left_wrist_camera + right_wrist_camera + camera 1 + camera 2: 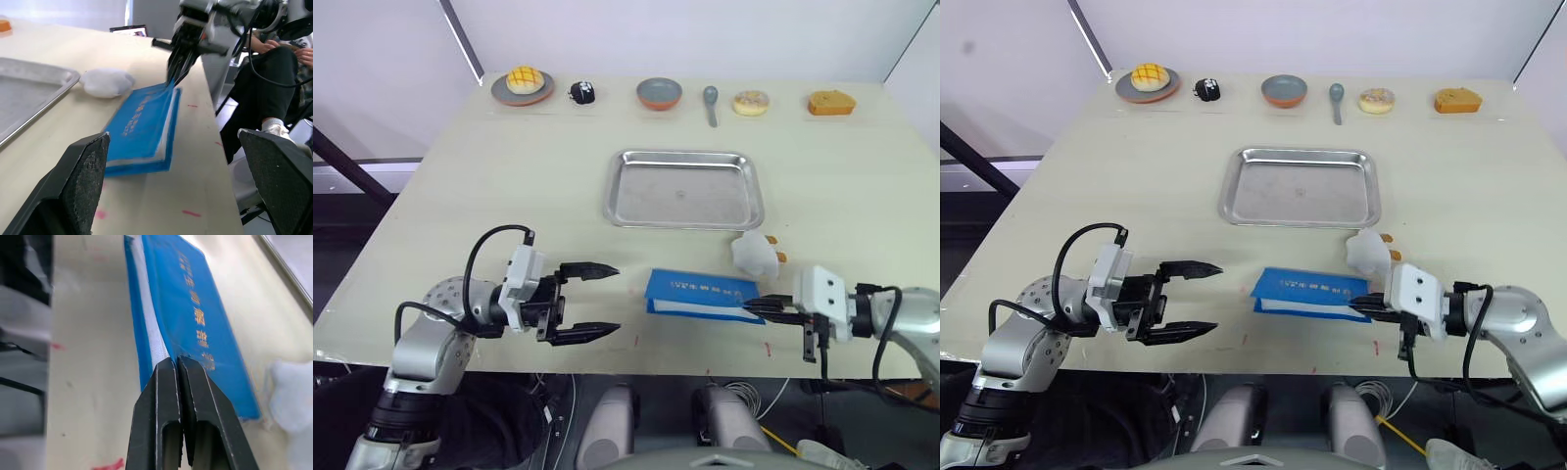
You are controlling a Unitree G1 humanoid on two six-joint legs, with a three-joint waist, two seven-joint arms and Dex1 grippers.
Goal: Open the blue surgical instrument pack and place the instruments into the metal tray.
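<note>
Right jaws (756, 306) pinching pack (700, 292), white lump (754, 253) beside

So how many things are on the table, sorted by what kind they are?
Food on the far edge: 3 (bun, donut, cake)
Dishes and cutlery: 3 (plate, bowl, spoon)
Metal tray: 1
Blue surgical instrument pack: 1
White lump: 1
Small black object: 1
Total: 10

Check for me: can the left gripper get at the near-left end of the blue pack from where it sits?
Probably yes. The left gripper is open and faces the blue pack across bare table; the right gripper is shut at the pack's far end.
</note>
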